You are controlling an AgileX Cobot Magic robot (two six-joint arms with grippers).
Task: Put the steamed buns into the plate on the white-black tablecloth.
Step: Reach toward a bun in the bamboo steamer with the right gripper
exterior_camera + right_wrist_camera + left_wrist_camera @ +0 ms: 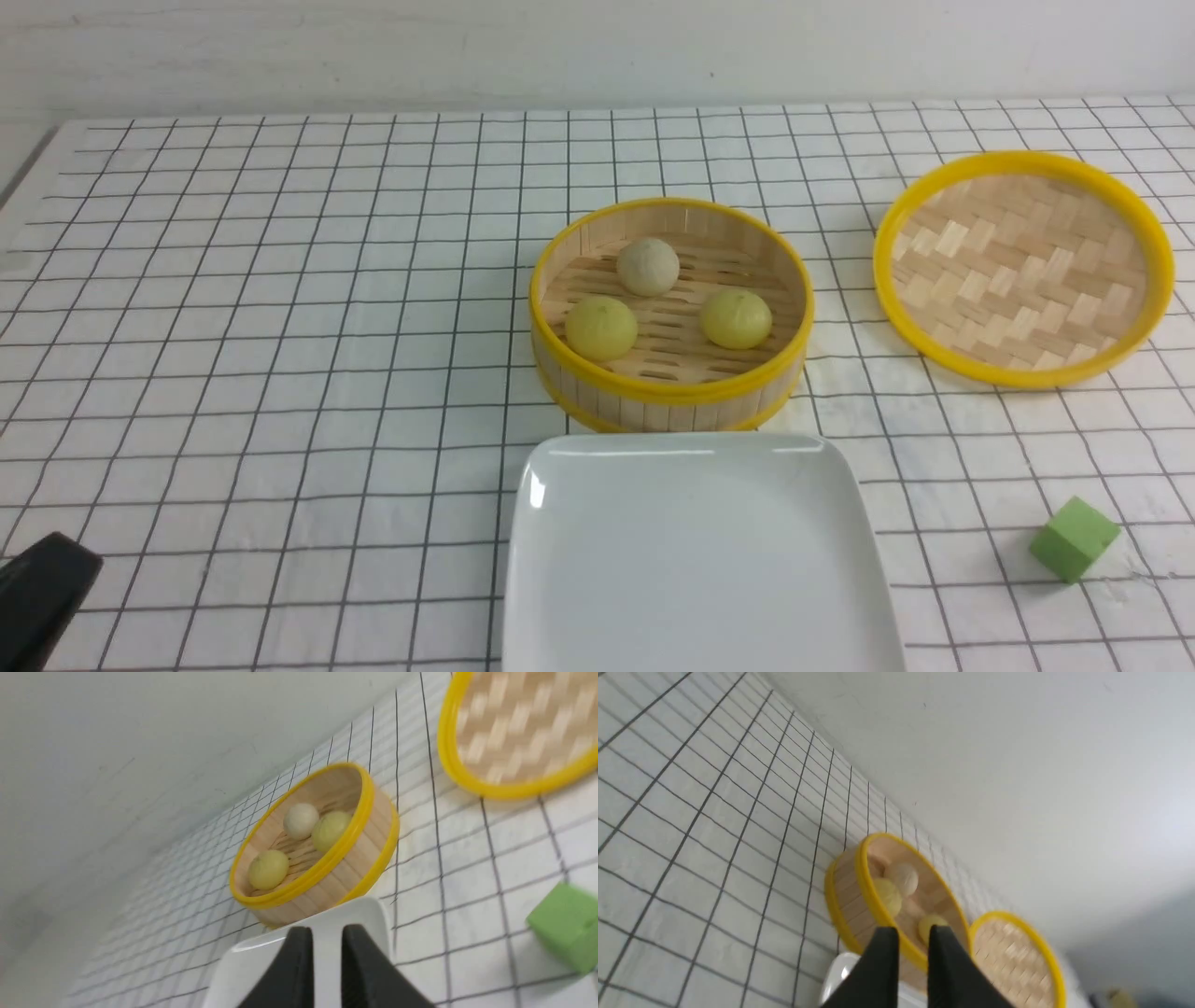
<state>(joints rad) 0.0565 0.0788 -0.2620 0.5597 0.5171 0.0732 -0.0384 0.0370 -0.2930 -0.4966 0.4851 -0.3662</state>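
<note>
Three steamed buns sit in a yellow-rimmed bamboo steamer (pixel 672 397) on the white-black tablecloth (pixel 280 327): a beige-white one (pixel 648 266) and two pale yellow ones (pixel 602 328) (pixel 736 318). The white plate (pixel 695 560) lies empty just in front of the steamer. My left gripper (pixel 42 597) is raised at the front left, far from the steamer; the left wrist view shows it (pixel 913 940) slightly open and empty. My right gripper (pixel 322 940) is out of the front view; it hovers slightly open and empty over the plate's edge (pixel 243 970), with the buns (pixel 301 820) beyond.
The round woven steamer lid (pixel 1022 266) lies upside down at the right. A green cube (pixel 1074 539) sits at the front right, also in the right wrist view (pixel 565 926). A white wall bounds the table's far edge.
</note>
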